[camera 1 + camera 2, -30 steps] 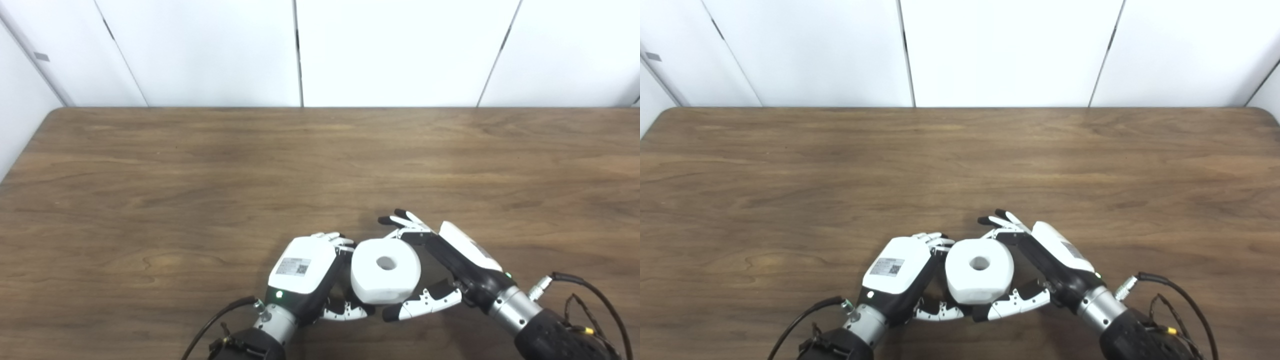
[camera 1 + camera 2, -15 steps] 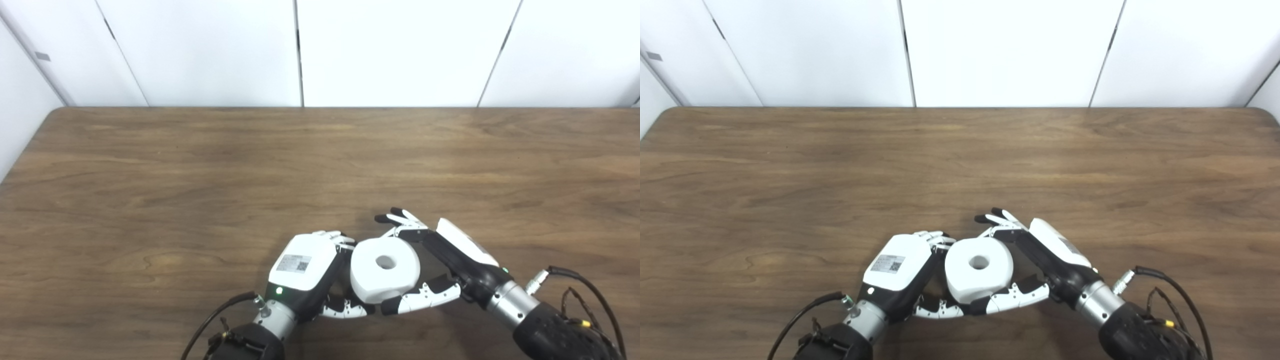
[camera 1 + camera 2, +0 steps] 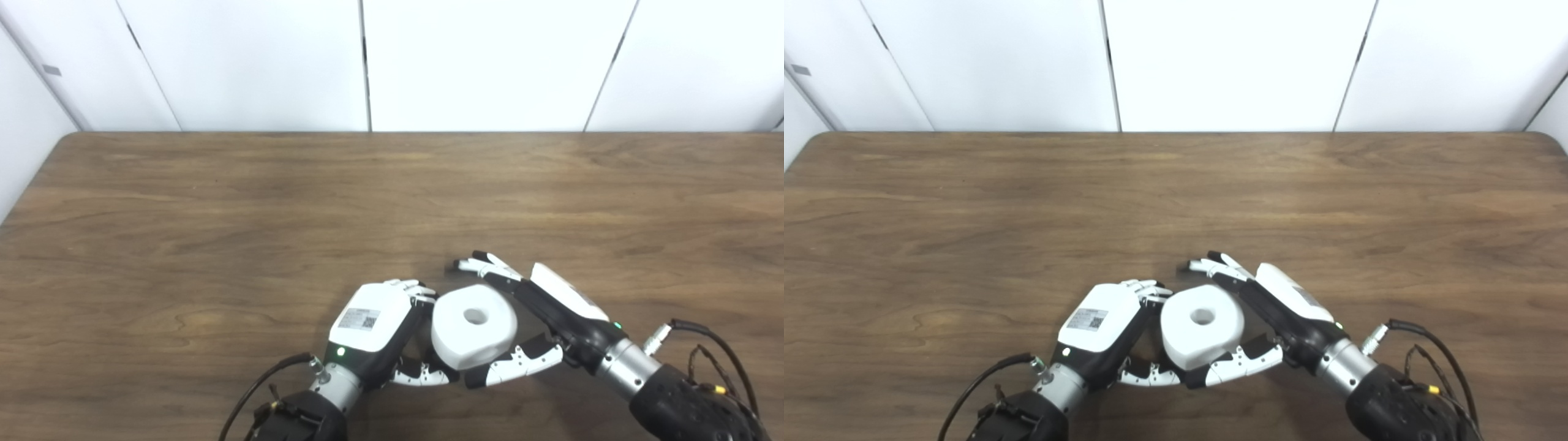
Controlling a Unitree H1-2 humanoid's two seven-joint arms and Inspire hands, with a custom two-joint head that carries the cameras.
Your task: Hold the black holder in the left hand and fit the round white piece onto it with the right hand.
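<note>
- Near the front edge of the brown wood-grain bench (image 3: 245, 202), the round white piece with a centre hole (image 3: 473, 326) sits between the two hands, its holed face turned up and a little tilted.
- Over the last second the right hand (image 3: 539, 312) has stayed open: its long fingers (image 3: 484, 264) now stretch past the far side of the piece and stand clear of it. Its thumb lies along the near, lower edge, close to or touching the piece; I cannot tell which.
- The piece has barely shifted with that hand open, so I judge it is now carried from the other side, probably seated on the holder, and the fitting step looks close to done.
- The left hand (image 3: 373, 327) is curled shut against the left side of the piece, white back toward the camera.
- The black holder itself cannot be made out. Only dark shapes show under the piece and inside the left hand's fingers, so its seating is a guess.
- Both forearms are cut off by the bottom edge.
</note>
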